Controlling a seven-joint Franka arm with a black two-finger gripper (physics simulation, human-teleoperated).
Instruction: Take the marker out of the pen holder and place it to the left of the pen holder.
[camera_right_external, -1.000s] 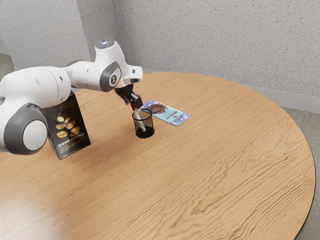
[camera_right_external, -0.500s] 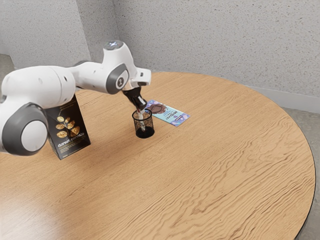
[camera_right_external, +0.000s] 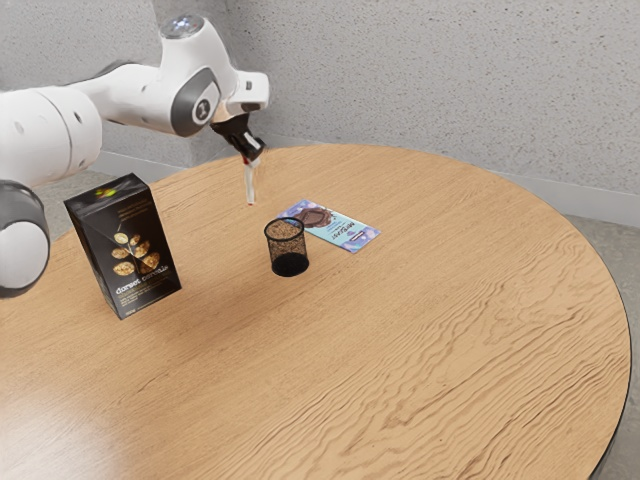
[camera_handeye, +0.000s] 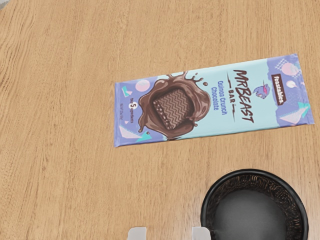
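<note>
Above the surface, the marker is hanging from the tool, its long axis running nearly upright. The pen holder is standing below the tool, toward the exterior view's right, so the coming move is probably needing a descent beside it (whose left is meant, I cannot tell). The tool is gripping the marker, its two sides standing partly apart.

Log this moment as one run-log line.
claw: shut on marker | marker: raised above table | holder: upright, marker out | placing: not yet done
</note>
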